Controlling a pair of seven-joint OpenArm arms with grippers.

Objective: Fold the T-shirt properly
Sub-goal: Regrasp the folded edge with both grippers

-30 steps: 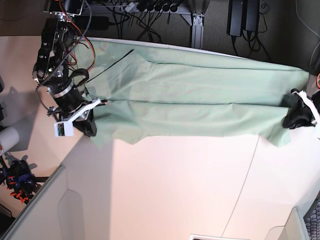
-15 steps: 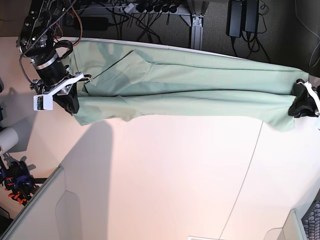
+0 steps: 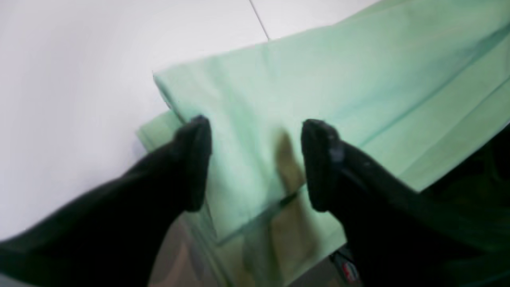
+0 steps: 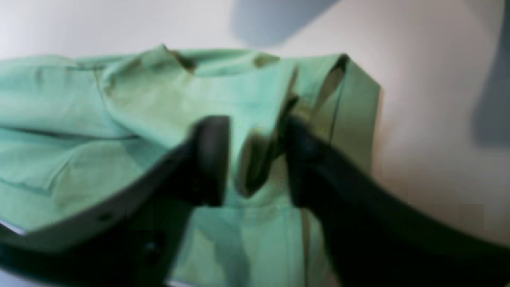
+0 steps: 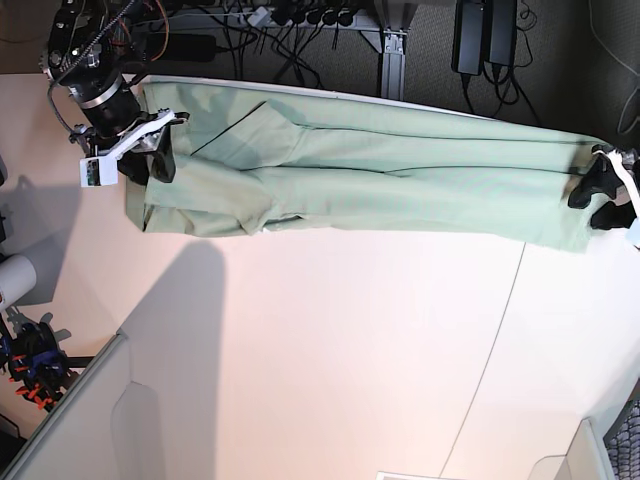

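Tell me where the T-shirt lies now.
In the base view the T-shirt stretches along the table's far edge, between the right gripper and left gripper.

Pale table (image 5: 330, 350) fills the frame, tangled black cables (image 5: 290, 20) along top edge, orange-black clamps (image 5: 30, 365) at lower left.

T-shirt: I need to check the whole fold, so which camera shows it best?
The base view: the T-shirt lies there end to end as a long folded band. The left wrist view shows only one folded corner, the right wrist view only a rumpled end.
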